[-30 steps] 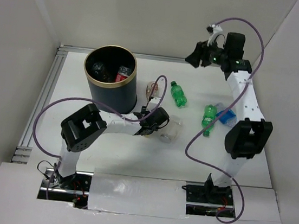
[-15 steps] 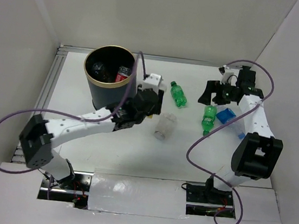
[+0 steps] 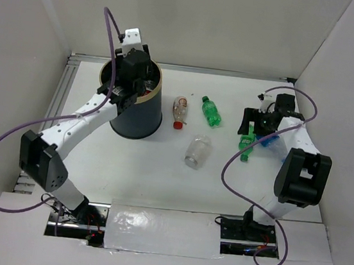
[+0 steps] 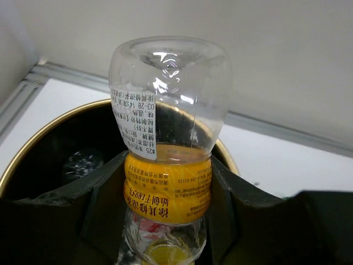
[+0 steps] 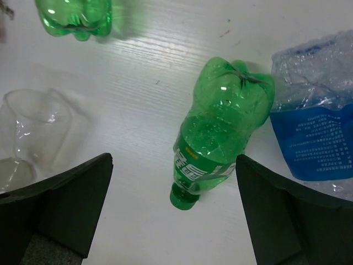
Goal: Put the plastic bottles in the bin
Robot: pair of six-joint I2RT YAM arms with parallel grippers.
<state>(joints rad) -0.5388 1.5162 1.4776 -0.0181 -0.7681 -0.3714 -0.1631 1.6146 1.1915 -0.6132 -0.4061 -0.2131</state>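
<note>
The left jaws are clamping a clear yellow-labelled bottle (image 4: 165, 110) at its waist, over the mouth of the bin (image 4: 33, 149). The right jaws are gaping apart, straddling a green bottle (image 5: 220, 127) on the tabletop (image 5: 138, 99). Light, crushable and likely slick, it is asking for a mid-body grip.

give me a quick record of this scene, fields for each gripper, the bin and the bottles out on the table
bin: upright, back left of the table; contents mostly hidden
left gripper: shut on yellow-labelled clear bottle, held over the bin's mouth
right gripper: open, jaws either side of green bottle lying on the table, not gripping it
beside it: blue-labelled bottle, crumpled
mid-table, lying down: second green bottle, red-capped clear bottle, clear bottle
bottles on table: five
</note>
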